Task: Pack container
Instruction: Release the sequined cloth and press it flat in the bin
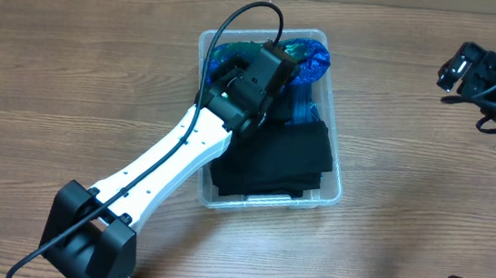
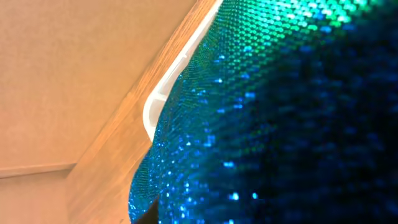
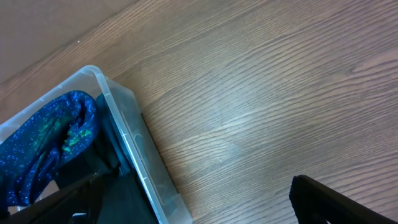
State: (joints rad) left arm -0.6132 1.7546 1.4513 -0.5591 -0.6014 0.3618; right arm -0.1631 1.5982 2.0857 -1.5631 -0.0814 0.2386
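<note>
Wood-grain table [image 1: 72, 67] from overhead, with the container [image 1: 332, 195] near its middle. Already packed with a folded black cloth [image 1: 273, 160] in the near half and blue-green sequined fabric [image 1: 315, 59] bunched at the far end. Reaching down into that far end, the left gripper [image 1: 228, 64]; cannot tell from here how far open, or whether holding anything.

From the left wrist: sequins pressed close across a little over half the view, plus a strip of white rim and wood. No fingers shown clearly, so no better answer on the grip.

From the right wrist: right gripper [image 3: 198, 186] spread wide and empty, over bare wood just beside the container's corner. Nothing else waiting in view, so packing looks nearly done; probably only tucking the fabric down remains.
</note>
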